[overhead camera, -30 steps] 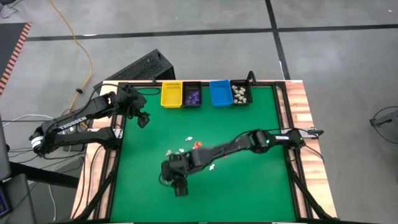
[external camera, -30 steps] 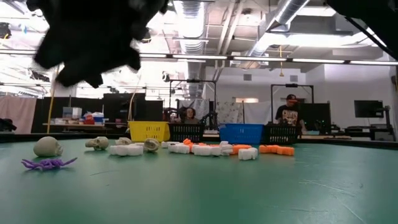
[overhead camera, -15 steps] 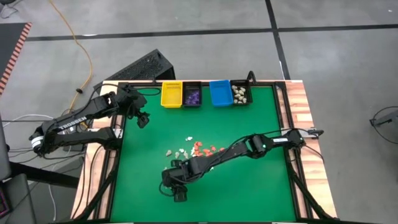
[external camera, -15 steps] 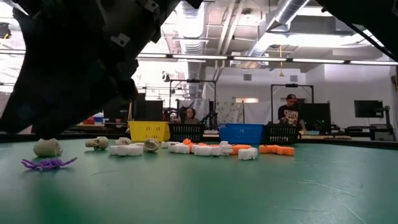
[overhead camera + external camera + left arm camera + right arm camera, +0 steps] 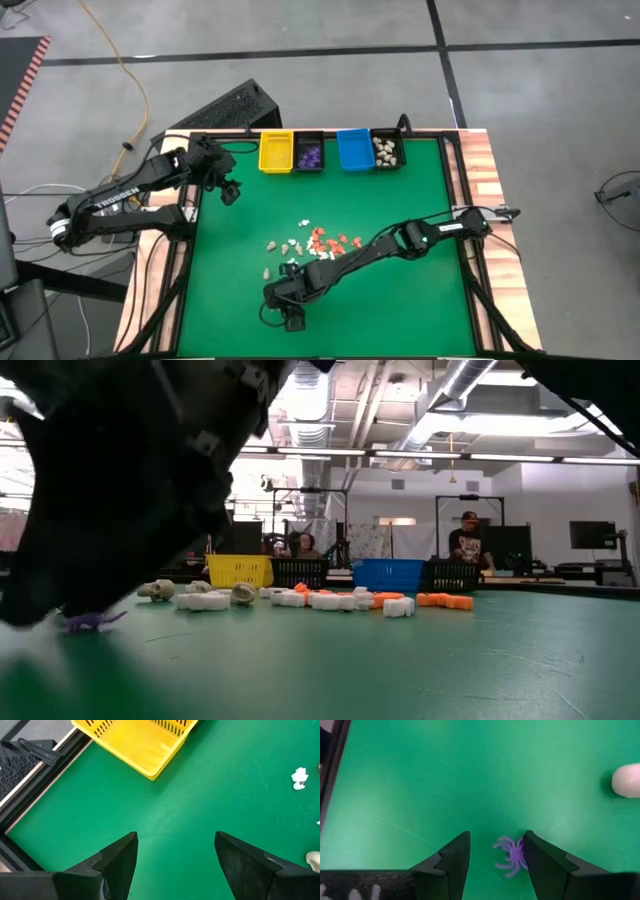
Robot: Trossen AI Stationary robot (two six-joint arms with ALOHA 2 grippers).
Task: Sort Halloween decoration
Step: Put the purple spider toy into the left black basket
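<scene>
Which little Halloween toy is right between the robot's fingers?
The purple spider. It lies on the green table between the open right gripper fingers, while the cream skull sits farther off.

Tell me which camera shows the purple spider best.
The right wrist view: the purple spider lies on the green mat between the open right gripper. The low view shows only its legs beside the dark arm. The high and left wrist views don't show it.

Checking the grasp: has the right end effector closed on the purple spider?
No, the end effector is open, with the spider on the mat between its fingers.
</scene>
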